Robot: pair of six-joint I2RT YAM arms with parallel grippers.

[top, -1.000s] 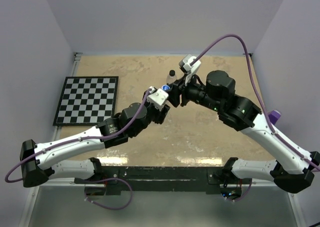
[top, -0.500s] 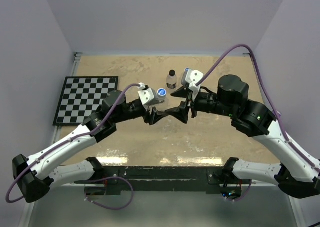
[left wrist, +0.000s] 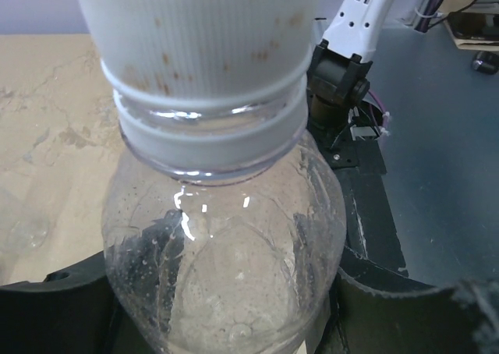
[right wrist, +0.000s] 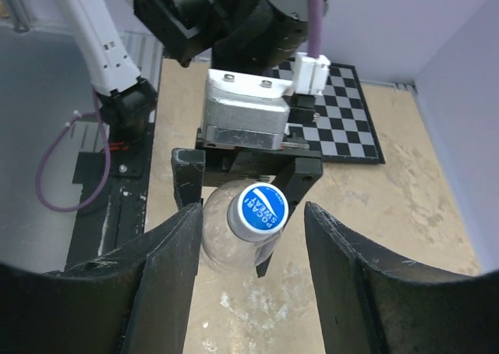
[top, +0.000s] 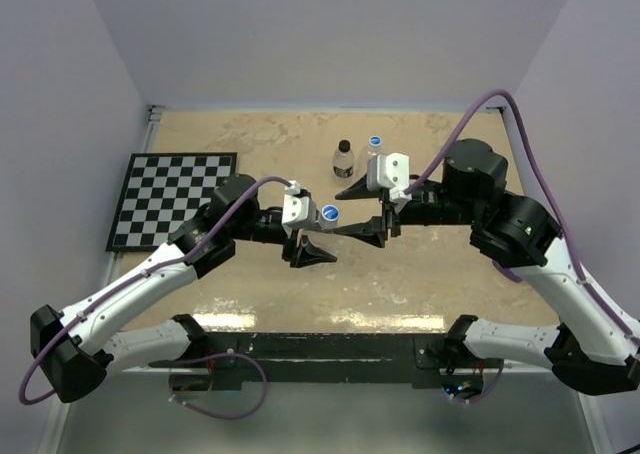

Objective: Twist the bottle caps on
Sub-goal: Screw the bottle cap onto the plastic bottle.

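My left gripper [top: 312, 236] is shut on a clear bottle [left wrist: 226, 245], held above the table's middle. That bottle carries a blue cap [top: 329, 213] with a white mark; its ribbed white side [left wrist: 195, 26] fills the top of the left wrist view. My right gripper [right wrist: 249, 276] is open, one finger on each side of the capped bottle [right wrist: 234, 237] without touching it, and faces the left gripper [right wrist: 245, 147]. Seen from above, the right gripper [top: 345, 214] sits just right of the cap. Two more bottles stand at the back, one black-capped [top: 344, 146] and one blue-capped [top: 376, 142].
A black-and-white chessboard mat [top: 172, 199] lies at the table's left. The sandy tabletop [top: 420, 284] ends at a dark rail [top: 320, 346] where both arm bases are bolted. Pale walls close in the back and both sides.
My right gripper opened wider, moving toward the near side. The left arm carried the capped bottle toward the near side.
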